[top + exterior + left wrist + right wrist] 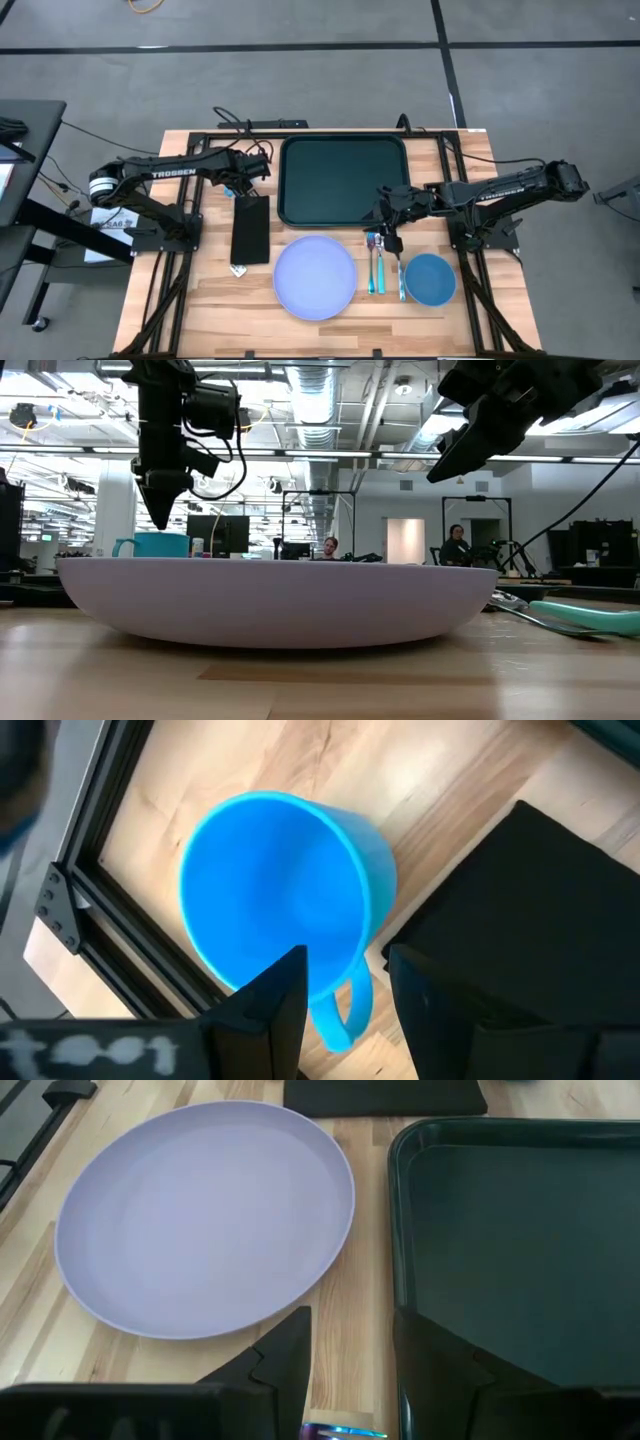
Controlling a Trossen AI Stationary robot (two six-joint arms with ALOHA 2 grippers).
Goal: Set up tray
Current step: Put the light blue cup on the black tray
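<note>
The dark green tray (343,180) lies at the table's far middle. A blue mug (285,910) stands upright on the wood just left of it, its handle (345,1010) turned toward my left gripper (345,955). That gripper hovers open above the mug, pointing steeply down, one finger on either side of the handle and clear of it. My right gripper (350,1320) hangs open above the bare wood between the lavender plate (205,1215) and the tray's near edge (400,1280), holding nothing.
A flat black rectangle (250,228) lies left of the plate. A fork (375,265) and spoon (400,275) with teal handles lie right of the plate, and a blue bowl (430,279) stands beside them. Black frame rails (175,240) run along both table sides.
</note>
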